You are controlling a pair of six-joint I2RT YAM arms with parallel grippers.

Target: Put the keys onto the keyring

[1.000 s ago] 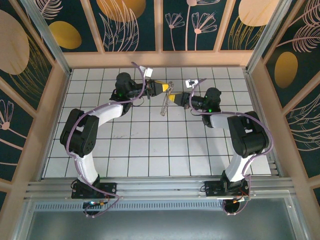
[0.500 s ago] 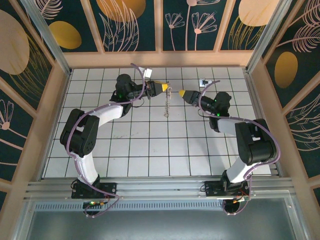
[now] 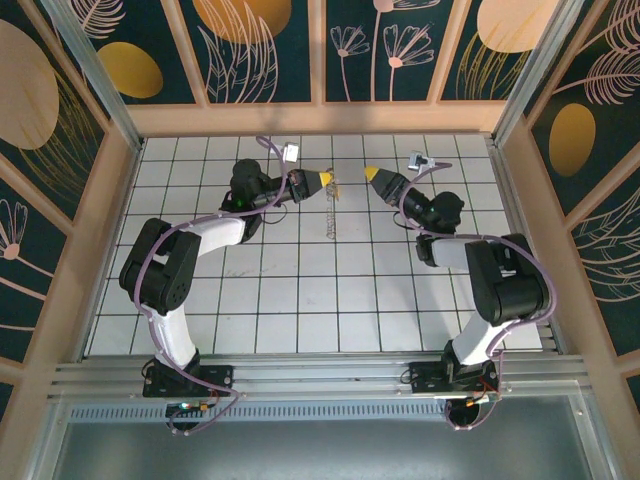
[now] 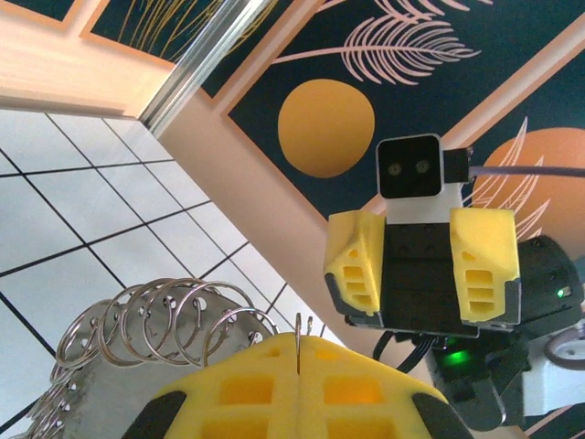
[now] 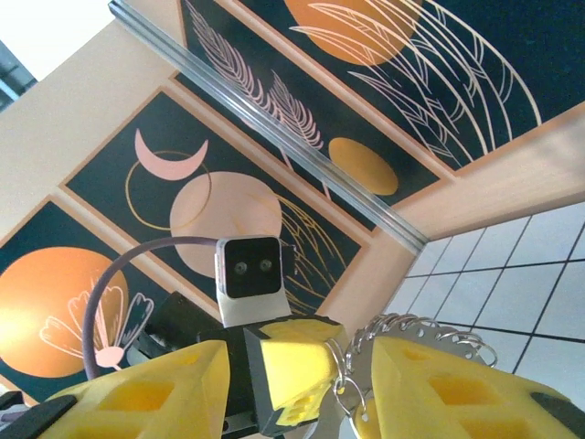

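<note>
Now the right claw [image 3: 372, 174] has opened and backed off the keyring [image 3: 332, 212].

- The left arm [image 3: 160, 275] rises from its base at the lower left of the top view, bends at the elbow and reaches toward the upper centre.
- The left gripper [image 3: 324, 180] points right, its yellow fingers [image 4: 247, 393] pressed together and pinching the thin wire of the keyring [image 4: 299, 331].
- The right arm [image 3: 500, 280] mirrors it from the lower right, with its forearm angled up and left.
- The right gripper [image 3: 372, 173] faces the left one across a small gap, its jaws apart and nothing between them.
</note>
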